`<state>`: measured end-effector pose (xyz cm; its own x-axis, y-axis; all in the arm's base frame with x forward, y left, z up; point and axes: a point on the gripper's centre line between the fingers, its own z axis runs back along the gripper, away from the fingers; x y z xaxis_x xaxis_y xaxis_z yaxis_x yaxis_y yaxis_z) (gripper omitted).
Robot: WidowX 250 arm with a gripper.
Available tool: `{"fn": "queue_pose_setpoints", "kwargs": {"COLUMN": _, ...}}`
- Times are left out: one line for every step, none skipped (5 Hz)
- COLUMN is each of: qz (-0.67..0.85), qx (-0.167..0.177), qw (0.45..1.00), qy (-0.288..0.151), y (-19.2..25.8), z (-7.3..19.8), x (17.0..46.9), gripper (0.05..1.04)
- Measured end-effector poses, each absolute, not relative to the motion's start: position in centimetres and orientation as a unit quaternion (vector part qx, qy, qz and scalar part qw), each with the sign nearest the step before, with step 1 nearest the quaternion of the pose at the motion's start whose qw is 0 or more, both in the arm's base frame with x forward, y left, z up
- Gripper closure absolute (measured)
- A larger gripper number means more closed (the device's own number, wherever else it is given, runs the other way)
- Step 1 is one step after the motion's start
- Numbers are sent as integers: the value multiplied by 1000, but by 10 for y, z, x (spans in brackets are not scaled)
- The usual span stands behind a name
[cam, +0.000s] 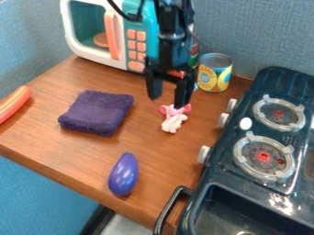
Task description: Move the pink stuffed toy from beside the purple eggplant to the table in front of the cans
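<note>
I have the gripper [169, 95] hanging in the upper middle of the frame, pointing down over the wooden worktop [169, 160]. Its jaws are parted, with nothing between their tips. Nearest to them is a small pink figure [175, 120], right of the frame's middle, just below the tip on the right of the frame; I can't tell whether that tip touches it.

To the left I see a folded dark purple cloth [97, 112] lying flat, and at the left edge an orange-red sausage-shaped piece [14, 103]. A glossy purple eggplant-shaped toy [124, 174] lies in the lower middle, near the worktop's front edge.

Behind the arm, a white and teal toy microwave [97, 53] with a salmon handle takes up the upper left. An upright can [215, 73] with a yellow and blue label is at upper right, near a dark toy stove [239, 131] with two burners. At the lower right is a dark basin [245, 211].
</note>
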<state>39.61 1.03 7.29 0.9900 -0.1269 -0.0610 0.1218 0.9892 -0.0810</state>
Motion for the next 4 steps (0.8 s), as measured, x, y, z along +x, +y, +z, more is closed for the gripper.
{"fn": "queue_pose_setpoints", "kwargs": {"qz": -78, "qx": -33, "qw": 996, "qy": -6, "y": 14, "z": 105, "x": 376, "gripper": 77}}
{"fn": "queue_pose_setpoints", "kwargs": {"qz": -95, "qx": -7, "qw": 995, "qy": 18, "y": 21, "z": 114, "x": 335, "gripper": 81}}
{"fn": "queue_pose_setpoints", "kwargs": {"qz": -122, "qx": -14, "qw": 991, "qy": 49, "y": 21, "z": 111, "x": 297, "gripper": 82}}
{"fn": "queue_pose_setpoints", "kwargs": {"qz": -127, "qx": -17, "qw": 991, "qy": 47, "y": 23, "z": 115, "x": 282, "gripper": 82}}
